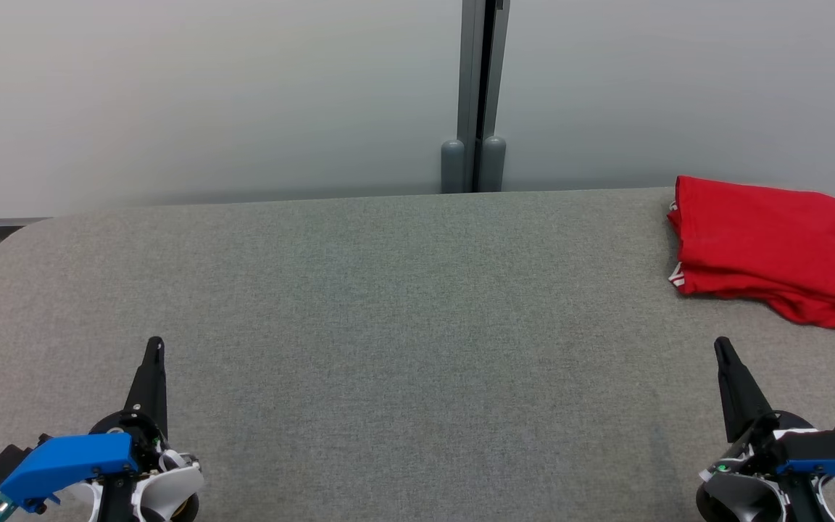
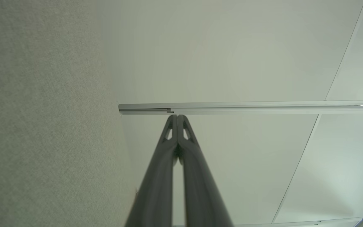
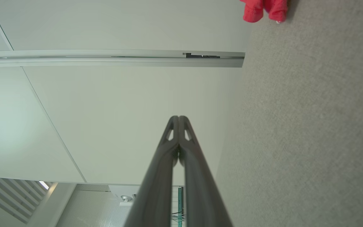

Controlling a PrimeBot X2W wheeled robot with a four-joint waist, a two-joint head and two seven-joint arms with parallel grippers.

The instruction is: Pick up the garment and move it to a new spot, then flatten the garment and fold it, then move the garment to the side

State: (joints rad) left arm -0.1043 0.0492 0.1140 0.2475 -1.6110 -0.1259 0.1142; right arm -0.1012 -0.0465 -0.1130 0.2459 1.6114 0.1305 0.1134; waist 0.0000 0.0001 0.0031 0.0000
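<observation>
Seeing folded red garment [image 1: 773, 246] at 2 o'clock on tabletop [image 1: 388, 326], long axis 9-to-3, just past 12 o'clock from nearer right tool [image 1: 722, 342], well apart from left tool [image 1: 156, 342], both clenched on nothing.

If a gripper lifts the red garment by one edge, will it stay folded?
Likely not: the red garment lies in soft, uneven layers, so it should droop and unfold. Pushed across the textured table, it would probably bunch.

Left gripper [image 1: 156, 344] and right gripper [image 1: 722, 345] both closed, empty, fingers pointing forward, well apart.
</observation>
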